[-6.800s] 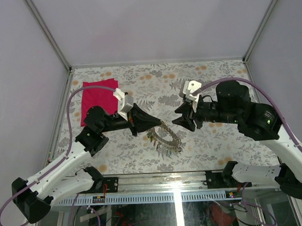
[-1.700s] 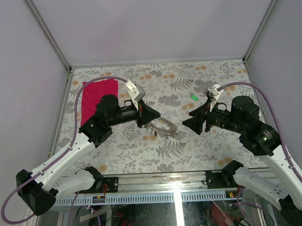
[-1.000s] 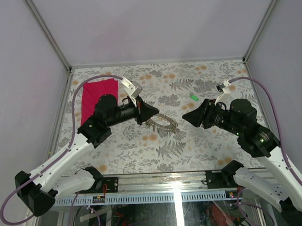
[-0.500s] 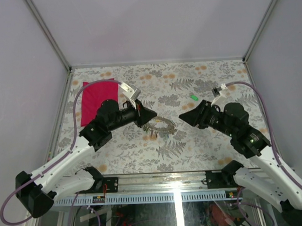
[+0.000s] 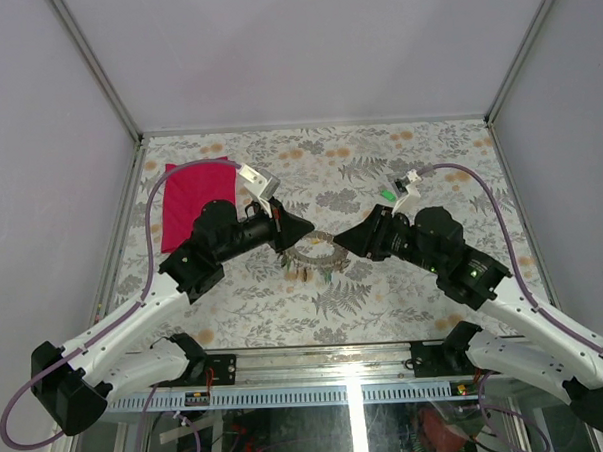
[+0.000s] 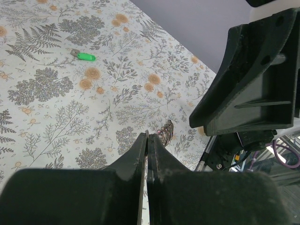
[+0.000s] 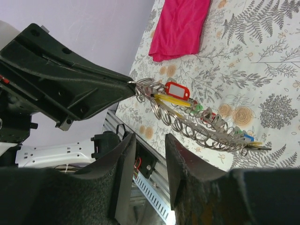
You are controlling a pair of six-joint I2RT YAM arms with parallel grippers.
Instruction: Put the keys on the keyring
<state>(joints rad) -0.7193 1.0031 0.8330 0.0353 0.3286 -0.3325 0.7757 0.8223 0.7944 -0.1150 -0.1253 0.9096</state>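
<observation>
Keyring (image 5: 321, 253): mid-counter, rim clamped by left gripper (image 5: 304, 227). Right gripper (image 5: 344, 238), jaws apart and empty, has closed in on it. Green key (image 5: 387, 194) lies unthreaded nearer the far edge.

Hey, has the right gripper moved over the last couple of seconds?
Yes. The right gripper has slid left toward the keyring, and its wrist is now beside the green key, which lies where it was.

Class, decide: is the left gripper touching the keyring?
Touching. The right wrist view shows the left gripper with its tips pinched shut on the end of the keyring, with no gap between them.
</observation>
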